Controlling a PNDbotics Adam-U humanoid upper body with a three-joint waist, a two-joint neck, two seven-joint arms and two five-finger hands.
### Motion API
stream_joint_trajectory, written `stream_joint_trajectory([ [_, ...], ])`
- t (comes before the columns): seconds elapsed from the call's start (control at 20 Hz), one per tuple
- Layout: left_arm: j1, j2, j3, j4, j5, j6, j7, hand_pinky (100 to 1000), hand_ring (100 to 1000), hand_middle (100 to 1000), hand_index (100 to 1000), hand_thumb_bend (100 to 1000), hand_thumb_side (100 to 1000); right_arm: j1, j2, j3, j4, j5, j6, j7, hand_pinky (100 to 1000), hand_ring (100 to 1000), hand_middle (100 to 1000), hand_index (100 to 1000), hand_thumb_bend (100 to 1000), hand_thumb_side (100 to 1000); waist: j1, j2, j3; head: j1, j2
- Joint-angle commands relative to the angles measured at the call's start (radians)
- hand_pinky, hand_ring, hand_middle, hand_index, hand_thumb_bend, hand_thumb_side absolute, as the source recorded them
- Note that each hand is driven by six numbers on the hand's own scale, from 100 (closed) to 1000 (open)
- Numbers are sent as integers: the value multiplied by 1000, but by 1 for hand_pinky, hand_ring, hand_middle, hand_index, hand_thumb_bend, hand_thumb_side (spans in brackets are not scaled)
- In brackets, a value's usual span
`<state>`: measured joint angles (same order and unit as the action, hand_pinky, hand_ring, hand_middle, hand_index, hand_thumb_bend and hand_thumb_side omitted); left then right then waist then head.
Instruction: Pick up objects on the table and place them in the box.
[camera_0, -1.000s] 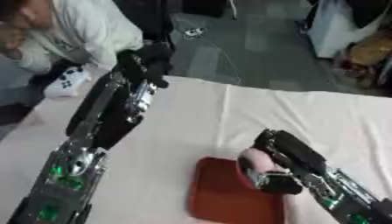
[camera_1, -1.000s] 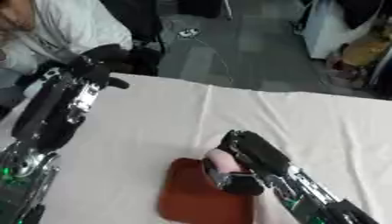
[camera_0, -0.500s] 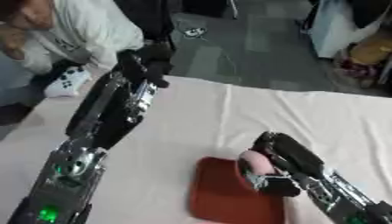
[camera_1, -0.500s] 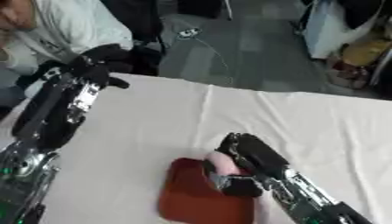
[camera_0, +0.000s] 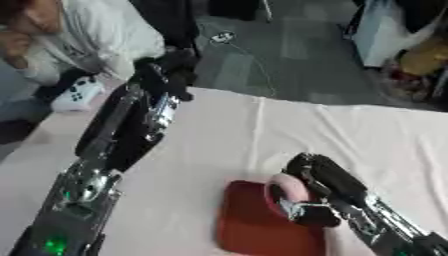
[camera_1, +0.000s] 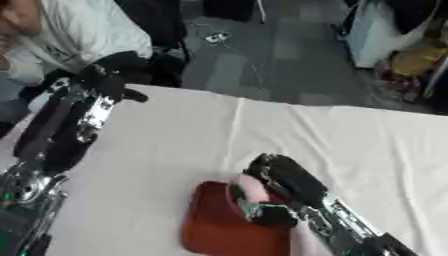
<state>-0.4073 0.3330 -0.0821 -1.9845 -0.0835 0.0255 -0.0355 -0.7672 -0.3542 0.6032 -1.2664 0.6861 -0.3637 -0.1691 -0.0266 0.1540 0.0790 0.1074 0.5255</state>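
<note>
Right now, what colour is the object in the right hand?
Pink object, held by the right hand; clearest in the left eye view.

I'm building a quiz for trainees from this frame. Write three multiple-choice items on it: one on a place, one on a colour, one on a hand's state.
1. Where is the pink object?
A. at the table's far edge
B. over the red box
C. on the floor

2. What colour is the tablecloth?
A. white
B. green
C. black

3. What is the right hand doing?
A. resting open on the cloth
B. curled round the pink object
C. out of view

Key: 1 B, the pink object sits above the red box. 2 A, the tablecloth is white. 3 B, the right hand wraps round the pink object.
</note>
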Motion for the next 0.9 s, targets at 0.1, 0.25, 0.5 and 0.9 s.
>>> stream_joint_trajectory([
  [0.1, -18, 6, 1, -16, 3, -1, -5, 691, 764, 837, 917, 100, 753, -7, 2, -12, -6, 22, 4, -5, 100, 252, 406, 620, 100, 727, 4, -11, 1, 1, -7],
  [0.25, -18, 6, 1, -16, 3, -2, -5, 692, 764, 837, 918, 100, 752, -6, 4, -12, -4, 35, 10, -5, 100, 284, 443, 643, 100, 747, 4, -11, 1, 1, -8],
  [0.5, -18, 6, 1, -16, 3, -2, -6, 692, 764, 838, 918, 100, 752, -7, 2, -10, -3, 46, 12, -3, 100, 324, 475, 660, 135, 772, 3, -12, 2, 1, -8],
  [0.9, -19, 6, 1, -16, 2, -2, -6, 691, 764, 838, 918, 100, 752, -7, 5, -8, -3, 65, 12, -4, 100, 417, 538, 691, 236, 794, 3, -11, 3, 1, -6],
])
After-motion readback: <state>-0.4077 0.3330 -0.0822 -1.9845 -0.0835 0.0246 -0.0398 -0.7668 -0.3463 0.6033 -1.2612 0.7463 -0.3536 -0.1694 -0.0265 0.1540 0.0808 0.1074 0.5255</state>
